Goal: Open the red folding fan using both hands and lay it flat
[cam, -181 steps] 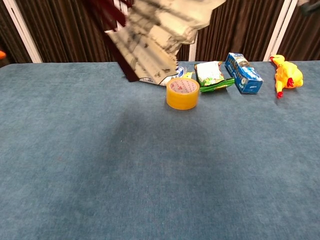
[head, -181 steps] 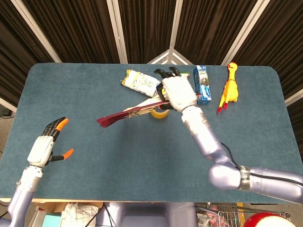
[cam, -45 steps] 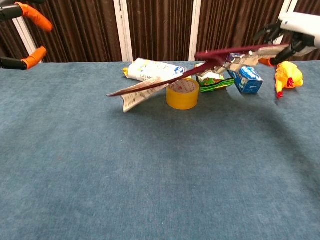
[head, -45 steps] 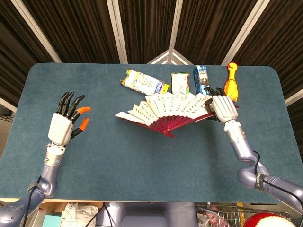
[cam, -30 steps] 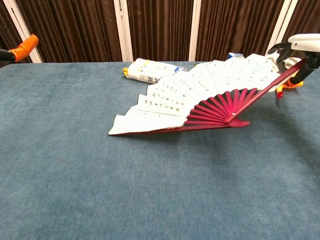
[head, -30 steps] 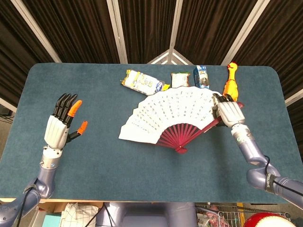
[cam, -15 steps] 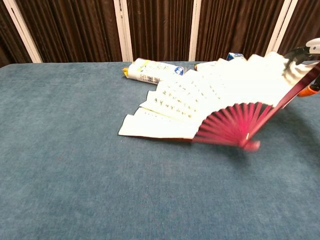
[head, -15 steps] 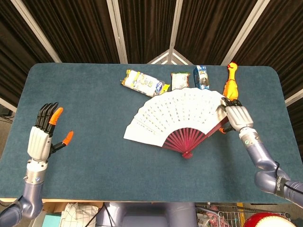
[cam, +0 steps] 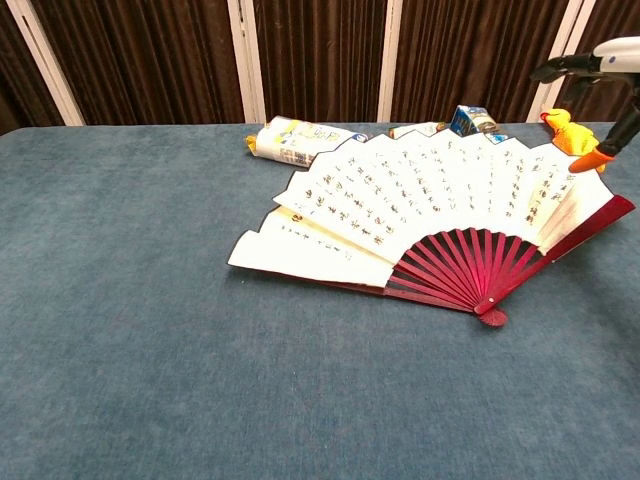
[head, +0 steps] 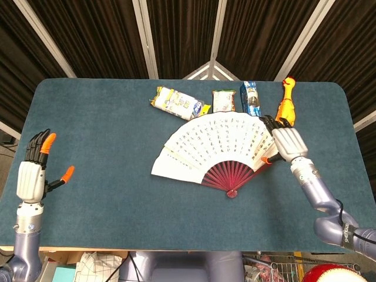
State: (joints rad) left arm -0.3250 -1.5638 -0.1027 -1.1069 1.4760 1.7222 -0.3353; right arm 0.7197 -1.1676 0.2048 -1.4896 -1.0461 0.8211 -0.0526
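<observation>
The red folding fan [head: 217, 141] lies spread wide on the blue table [head: 117, 194], white inscribed paper up and red ribs meeting at a pivot near the front. In the chest view the fan [cam: 420, 195] looks flat on the cloth. My right hand [head: 285, 144] hovers at the fan's right end, fingers apart, orange thumb tip close to the red guard; it holds nothing. The chest view catches only some of my right hand [cam: 610, 58] at the top right. My left hand [head: 30, 176] is raised at the table's far left, open and empty.
Along the back stand a white snack packet [head: 176, 103], a green packet [head: 223, 101], a blue carton [head: 251, 98] and a yellow rubber chicken [head: 285, 101], all just behind the fan. The table's front edge runs well clear of the fan's pivot side.
The fan has dropped from a tilted hold to lying flat. My right hand has let go of the guard and spread its fingers. The left hand has drifted further left and up.
</observation>
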